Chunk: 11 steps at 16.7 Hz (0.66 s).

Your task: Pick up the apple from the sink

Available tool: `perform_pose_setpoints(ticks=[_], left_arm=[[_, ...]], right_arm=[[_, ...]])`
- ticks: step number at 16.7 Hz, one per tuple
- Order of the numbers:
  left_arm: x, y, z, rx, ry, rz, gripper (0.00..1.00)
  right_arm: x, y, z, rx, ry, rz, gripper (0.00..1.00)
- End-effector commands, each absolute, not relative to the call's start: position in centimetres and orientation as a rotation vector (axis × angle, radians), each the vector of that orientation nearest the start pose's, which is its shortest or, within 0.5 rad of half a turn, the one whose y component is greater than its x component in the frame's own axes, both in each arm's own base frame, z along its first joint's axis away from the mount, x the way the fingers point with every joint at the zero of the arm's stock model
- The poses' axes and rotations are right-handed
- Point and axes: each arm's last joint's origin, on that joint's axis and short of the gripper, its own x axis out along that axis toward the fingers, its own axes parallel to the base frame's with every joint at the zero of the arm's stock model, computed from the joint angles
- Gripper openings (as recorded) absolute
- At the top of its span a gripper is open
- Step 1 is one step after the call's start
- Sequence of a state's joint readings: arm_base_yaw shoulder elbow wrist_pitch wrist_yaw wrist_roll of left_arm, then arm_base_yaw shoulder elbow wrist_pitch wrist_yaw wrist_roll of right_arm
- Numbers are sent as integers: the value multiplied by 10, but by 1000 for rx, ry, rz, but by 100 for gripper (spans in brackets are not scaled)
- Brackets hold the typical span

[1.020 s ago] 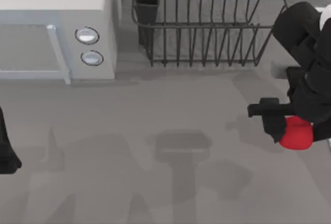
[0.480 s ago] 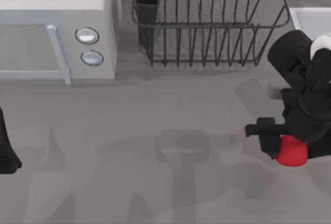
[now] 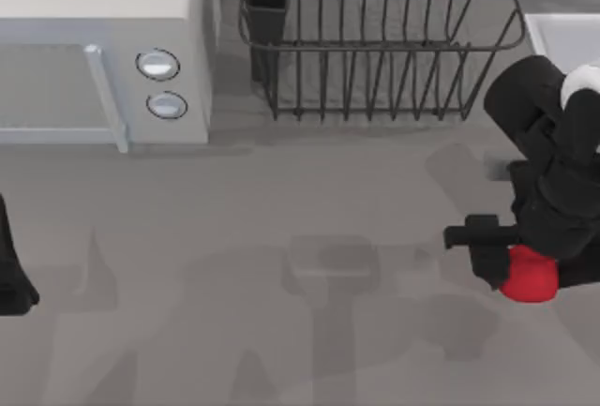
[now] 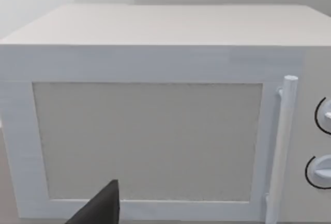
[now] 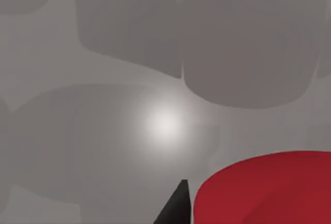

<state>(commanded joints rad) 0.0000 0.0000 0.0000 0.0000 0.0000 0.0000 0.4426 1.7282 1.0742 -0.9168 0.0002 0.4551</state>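
The apple [image 3: 532, 278], glossy red and round, hangs over the grey countertop at the right side, held by my right gripper [image 3: 514, 263], which is shut on it. In the right wrist view the apple [image 5: 269, 190] bulges in at the edge beside one dark fingertip [image 5: 176, 209], with bare counter below. A corner of the pale sink [image 3: 561, 33] shows at the back right, behind the right arm and apart from the apple. My left arm [image 3: 11, 279] is parked at the table's left edge.
A white microwave [image 3: 103, 50] with two knobs stands at the back left, and its door [image 4: 150, 141] faces the left wrist camera. A black wire dish rack [image 3: 375, 40] stands at the back centre. Open grey countertop [image 3: 300, 284] stretches between the arms.
The right arm carried the apple a little forward and leftward, uncovering the sink's corner. Over the last half second it has hardly moved. The left arm stayed still.
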Motion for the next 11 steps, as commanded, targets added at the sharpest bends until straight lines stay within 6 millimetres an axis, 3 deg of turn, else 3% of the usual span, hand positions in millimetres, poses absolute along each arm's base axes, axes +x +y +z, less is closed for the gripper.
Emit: perform_pose_setpoints(ticks=[5, 11], left_arm=[[106, -1, 160, 0, 0, 0, 100], [106, -1, 160, 0, 0, 0, 100]], right_arm=[[269, 129, 160, 8, 1571, -8, 98], [269, 129, 160, 8, 1571, -8, 100]])
